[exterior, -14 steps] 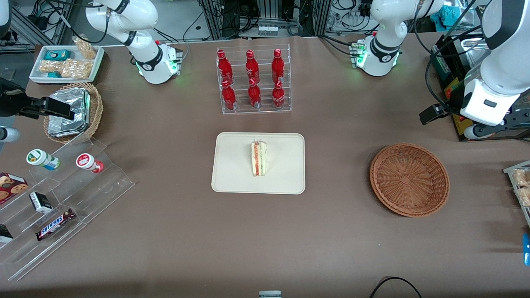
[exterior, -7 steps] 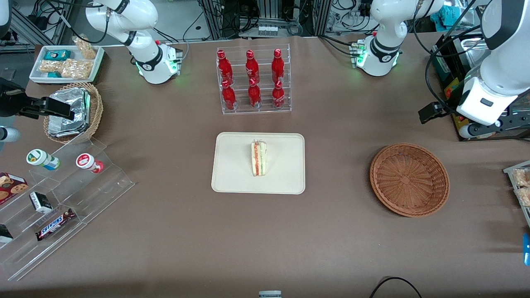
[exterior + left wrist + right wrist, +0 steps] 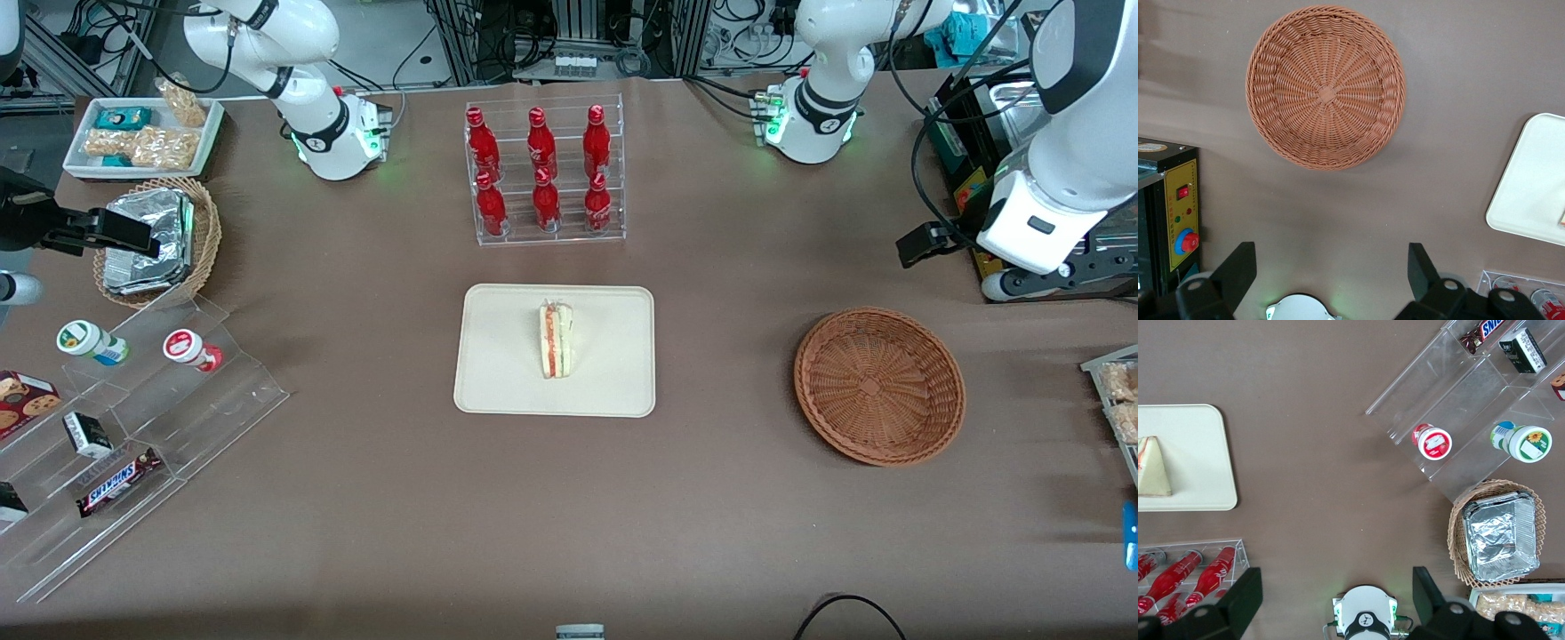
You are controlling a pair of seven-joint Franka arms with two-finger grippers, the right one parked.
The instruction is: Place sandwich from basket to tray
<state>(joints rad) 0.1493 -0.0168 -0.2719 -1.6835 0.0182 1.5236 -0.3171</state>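
Already resting on edge in the middle of the tray [image 3: 498, 391], sandwich [image 3: 556, 341]; basket [image 3: 878, 385] empty on the worktop [image 3: 711, 516]; gripper [image 3: 1331, 273] raised clear toward the working arm's end, jaws wide and holding nothing, presumably because delivery is done.

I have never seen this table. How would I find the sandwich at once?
Look at the middle of the table for the flat cream tray, nearer the front camera than the rack of red bottles. The sandwich lies on it, alone: a white bread wedge with red-orange and green layers. The round basket toward the working arm's end is empty, and the gripper hangs open above the table beside it.
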